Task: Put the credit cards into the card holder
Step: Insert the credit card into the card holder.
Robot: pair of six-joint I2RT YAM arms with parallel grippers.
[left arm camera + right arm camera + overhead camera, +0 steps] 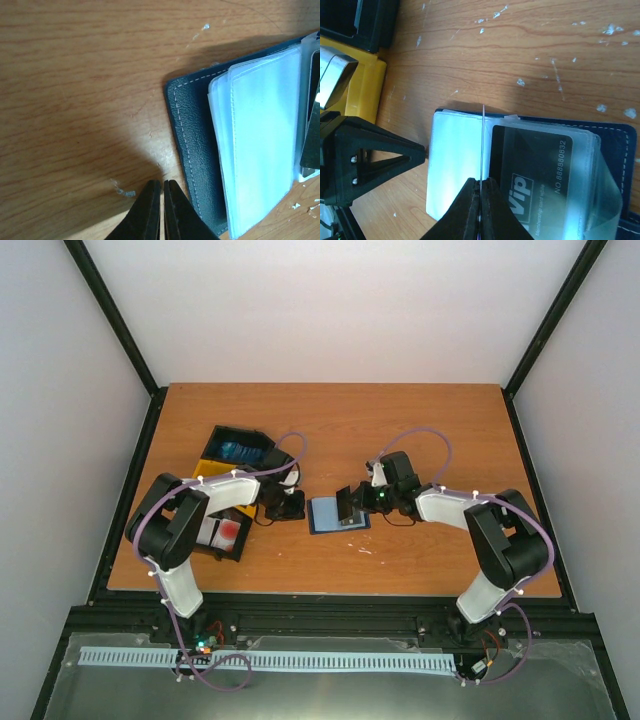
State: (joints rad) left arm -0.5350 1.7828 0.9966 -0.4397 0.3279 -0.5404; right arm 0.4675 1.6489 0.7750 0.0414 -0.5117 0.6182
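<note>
One dark card (535, 170) sits sleeved in the open card holder (325, 517). The right tool (481, 182) pinches a thin sheet (483, 140) edge-on; the left tool (162, 186) is closed, empty. More cards (228, 531) wait in the tray (207, 469).

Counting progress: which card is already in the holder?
The dark grey VIP card, inside a clear sleeve of the open card holder. The white-and-red card and blue ones sit in the tray.

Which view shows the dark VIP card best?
The right wrist view: the VIP card lies in a clear sleeve, print readable. The left wrist view shows only a dark sliver, perhaps it; in the top view it is too small.
</note>
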